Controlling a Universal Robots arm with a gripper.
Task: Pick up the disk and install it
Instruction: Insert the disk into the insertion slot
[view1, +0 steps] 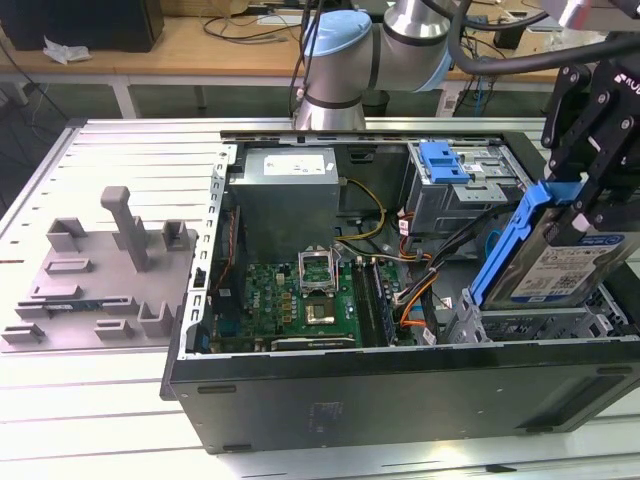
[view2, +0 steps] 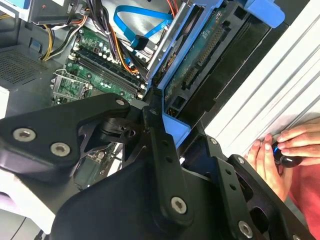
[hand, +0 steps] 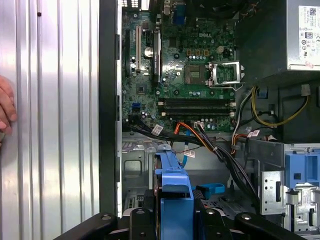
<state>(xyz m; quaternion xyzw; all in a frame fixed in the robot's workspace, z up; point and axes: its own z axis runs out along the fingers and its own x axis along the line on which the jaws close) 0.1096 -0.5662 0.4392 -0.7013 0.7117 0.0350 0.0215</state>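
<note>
The disk (view1: 572, 262), a silver drive with a white-and-blue label in a blue carrier, hangs steeply tilted over the metal drive bay (view1: 540, 325) at the exterior view's right end of the open computer case. My gripper (view1: 583, 205) is shut on its upper edge. In the second wrist view the disk (view2: 200, 55) shows its green circuit-board underside, with the gripper (view2: 167, 127) clamped on the blue frame. In the first wrist view the carrier's blue edge (hand: 175, 192) sits between the black fingers (hand: 142, 220), above the bay floor.
The case holds a grey power supply (view1: 285, 190), the motherboard (view1: 300, 295), orange and black cables (view1: 415, 290) and a blue latch piece (view1: 443, 160). A grey fixture (view1: 110, 265) lies on the exterior view's left. A person's hands (view2: 285, 147) rest on the table beside the case.
</note>
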